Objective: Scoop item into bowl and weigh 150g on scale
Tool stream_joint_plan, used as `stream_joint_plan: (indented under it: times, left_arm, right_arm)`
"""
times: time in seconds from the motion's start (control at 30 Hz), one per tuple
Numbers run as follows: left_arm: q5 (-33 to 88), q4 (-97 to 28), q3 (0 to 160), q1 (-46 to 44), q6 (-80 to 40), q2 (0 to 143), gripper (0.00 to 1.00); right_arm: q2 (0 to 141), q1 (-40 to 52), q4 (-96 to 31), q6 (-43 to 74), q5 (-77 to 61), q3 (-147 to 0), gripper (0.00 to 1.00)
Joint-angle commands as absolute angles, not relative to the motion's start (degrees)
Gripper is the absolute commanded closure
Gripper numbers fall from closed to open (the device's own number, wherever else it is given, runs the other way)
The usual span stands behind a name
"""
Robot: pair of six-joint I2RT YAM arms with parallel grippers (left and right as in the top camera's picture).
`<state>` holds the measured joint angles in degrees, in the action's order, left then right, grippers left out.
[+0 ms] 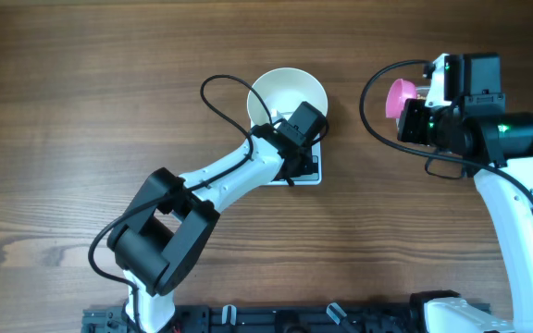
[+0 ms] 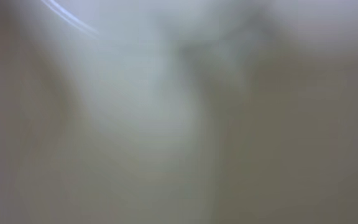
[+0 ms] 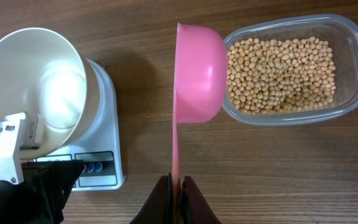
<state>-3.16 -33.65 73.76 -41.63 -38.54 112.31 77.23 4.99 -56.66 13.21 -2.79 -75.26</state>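
Wood-grain table (image 1: 63, 139) carries everything. Left arm (image 1: 220, 180) stretches from the near edge out to mid-table. Right arm (image 1: 516, 194) runs along the right edge to the far right corner.

White bowl (image 1: 280, 92) (image 3: 36, 81) sits on top of the scale, mid-table toward the far edge. Its inside shows plain white.

Clear plastic tub (image 3: 347, 37) is seen clearly only in the right wrist view. It stands on the table beside the scale, apart from it. In the overhead view it is mostly hidden under the right arm.

White scale (image 1: 311, 174) (image 3: 104, 93) is mostly covered by the bowl. Its front panel faces the near edge and is partly hidden by the left arm's black wrist, so the display can't be read.

Pink scoop (image 3: 197, 71) (image 1: 399, 95) is held turned on its side. Its cup overlaps the end of the tub nearer the scale, and its thin handle runs back to the right gripper.

Beans (image 3: 281, 74) are small, round and beige-yellow. They all lie in the tub in a loose layer.

Right gripper (image 3: 179, 186) is clenched on the end of the scoop handle.

Left gripper (image 1: 299, 125) is at the scale's front panel with its jaws closed. Can't tell whether the bowl's rim is pinched between them. The left wrist view is only a white blur.
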Motion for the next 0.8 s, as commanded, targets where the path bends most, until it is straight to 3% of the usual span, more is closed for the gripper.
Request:
stream_joint_plan:
  times: [0.0,0.77]
  left_arm:
    - [-4.4,-34.0,72.9,-41.8,-39.5,113.3,0.96]
    - [-4.1,-31.0,67.3,-41.8,-39.5,113.3,0.96]
  right_arm:
    - [76.2,4.9,-56.4,13.5,-3.5,-75.8,0.96]
    - [76.2,4.9,-56.4,13.5,-3.5,-75.8,0.96]
